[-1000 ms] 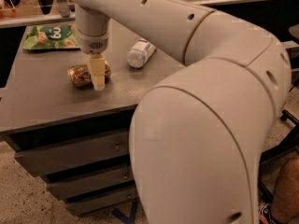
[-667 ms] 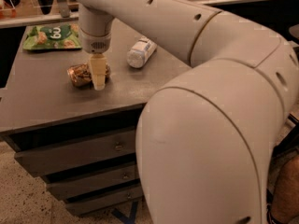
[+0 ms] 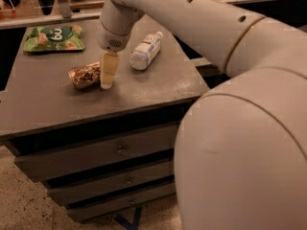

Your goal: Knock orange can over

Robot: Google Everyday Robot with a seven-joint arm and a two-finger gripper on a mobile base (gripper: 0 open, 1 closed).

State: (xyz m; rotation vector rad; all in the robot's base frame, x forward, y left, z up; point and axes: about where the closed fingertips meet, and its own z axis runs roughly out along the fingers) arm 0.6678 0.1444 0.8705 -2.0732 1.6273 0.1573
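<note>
We saw the small orange-copper aluminium can point(image 3: 85, 75) on its side just beside our gripper point(image 3: 107, 73), long axis toward it; its opening we could not tell.

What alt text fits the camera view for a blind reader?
An orange can lies on its side on a grey cabinet top, the robot's gripper pointing down beside it; a plastic bottle and green snack bag lie behind.

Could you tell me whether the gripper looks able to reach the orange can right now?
Likely yes: the gripper hangs right beside the orange can, with nothing between them.
</note>
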